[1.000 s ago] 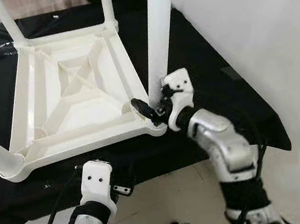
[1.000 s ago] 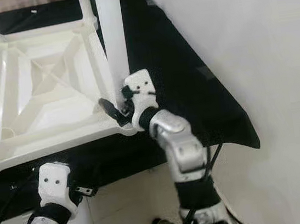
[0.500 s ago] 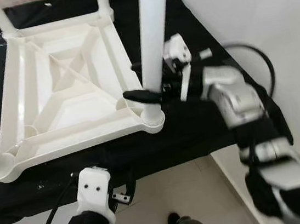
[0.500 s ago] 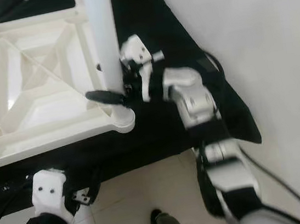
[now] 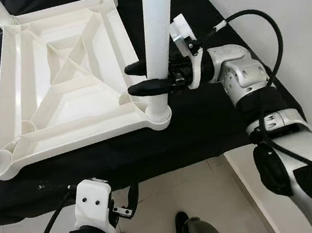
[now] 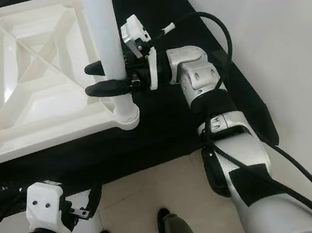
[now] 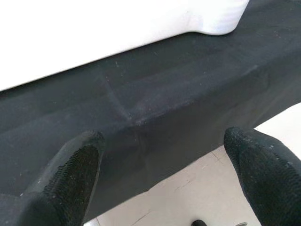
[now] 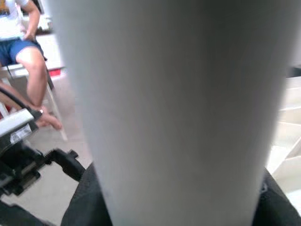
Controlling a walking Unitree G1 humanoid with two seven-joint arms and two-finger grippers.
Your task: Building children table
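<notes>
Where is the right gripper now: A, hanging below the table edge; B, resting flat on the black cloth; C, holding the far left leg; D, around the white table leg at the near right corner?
D: the right gripper has a black finger on each side of the leg, just above its corner socket in the upturned table.

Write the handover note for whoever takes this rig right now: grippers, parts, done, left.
Right gripper: fingers either side of the white leg just above its corner socket; grip looks closed on it.
Left gripper: open, low at the front edge of the black cloth, holding nothing.
Tabletop: upside down on the cloth, ribs up.
Done: near-right leg stands in its socket; other corners also carry legs.
Left: whether the leg is fully seated cannot be seen; then turn the table upright.
</notes>
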